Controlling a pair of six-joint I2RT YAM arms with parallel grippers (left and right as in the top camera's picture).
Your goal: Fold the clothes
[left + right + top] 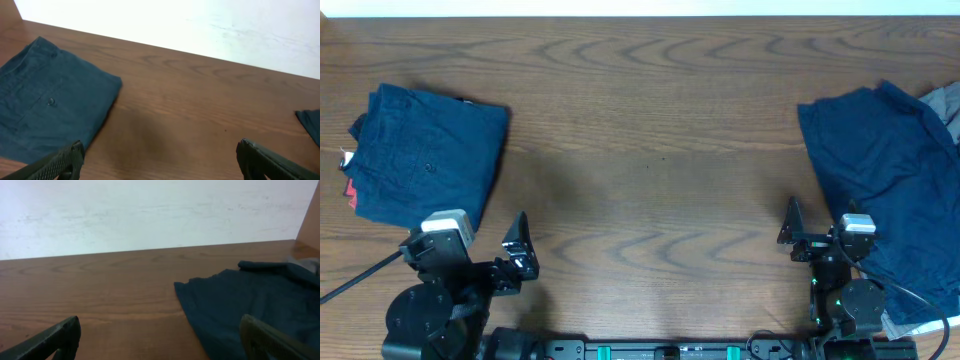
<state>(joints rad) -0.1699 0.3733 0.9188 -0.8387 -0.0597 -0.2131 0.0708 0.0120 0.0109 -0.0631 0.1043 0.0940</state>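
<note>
A folded navy garment (pixel 425 155) with a small button lies at the table's left side; it also shows in the left wrist view (pixel 47 110). A loose, unfolded navy garment (pixel 885 175) lies spread at the right edge, seen in the right wrist view (pixel 250 305) too. My left gripper (pixel 520 255) is open and empty, near the front edge, just right of the folded garment (pixel 159 157). My right gripper (pixel 790 235) is open and empty, at the left edge of the loose garment (pixel 160 337).
A red and white item (pixel 348 180) peeks out under the folded garment's left side. A grey cloth (pixel 945 100) shows at the far right edge. The wooden table (pixel 650 130) stretches between the two garments. A white wall lies beyond the far edge.
</note>
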